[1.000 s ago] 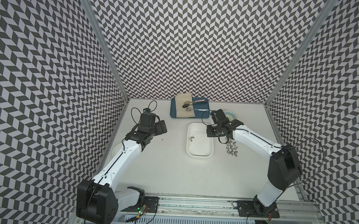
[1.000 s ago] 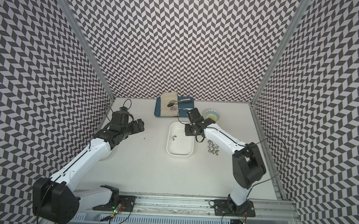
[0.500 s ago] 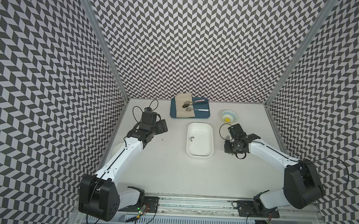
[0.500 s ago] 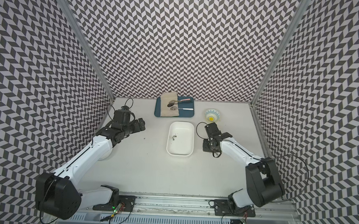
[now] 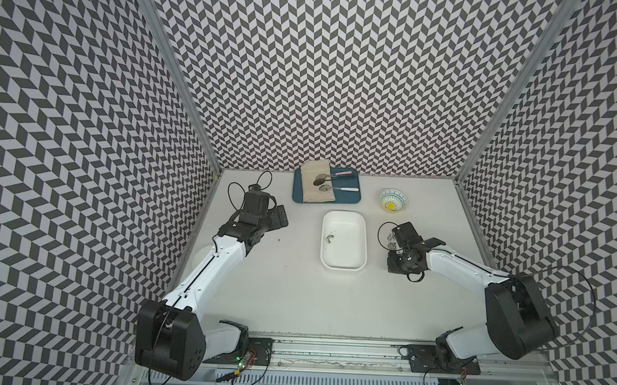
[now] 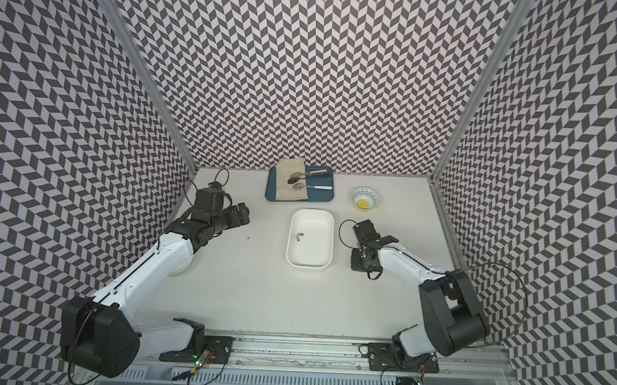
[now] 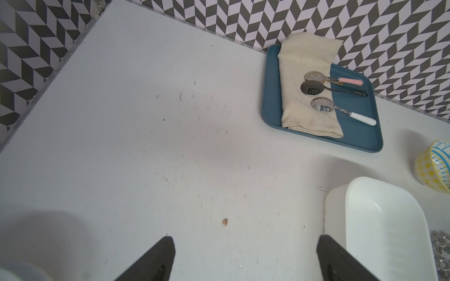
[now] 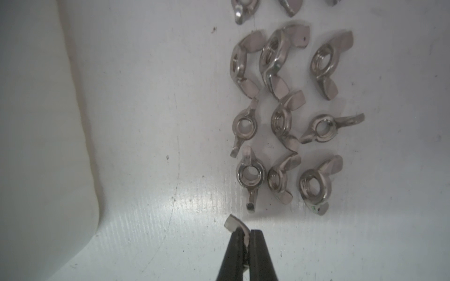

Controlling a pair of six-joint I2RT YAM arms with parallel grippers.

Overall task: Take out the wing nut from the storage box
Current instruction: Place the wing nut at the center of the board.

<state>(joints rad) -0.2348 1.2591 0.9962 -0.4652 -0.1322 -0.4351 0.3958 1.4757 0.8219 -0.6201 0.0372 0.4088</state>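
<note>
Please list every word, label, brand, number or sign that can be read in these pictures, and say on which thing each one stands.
No text can be read in any view.
The storage box, blue tray, patterned bowl and spoons: no lettering visible.
One wing nut lying on the table: a small green mark at its tip, too blurred to read.

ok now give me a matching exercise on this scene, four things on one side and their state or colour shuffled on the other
Things:
1. storage box
2. tray
3. left gripper
4. right gripper

States:
a. shut on a wing nut
b. dark blue, carrying a cloth and spoons
c. open, holding nothing
d. white, one loose nut inside

Pairs: 1-d, 2-b, 3-c, 4-a
</note>
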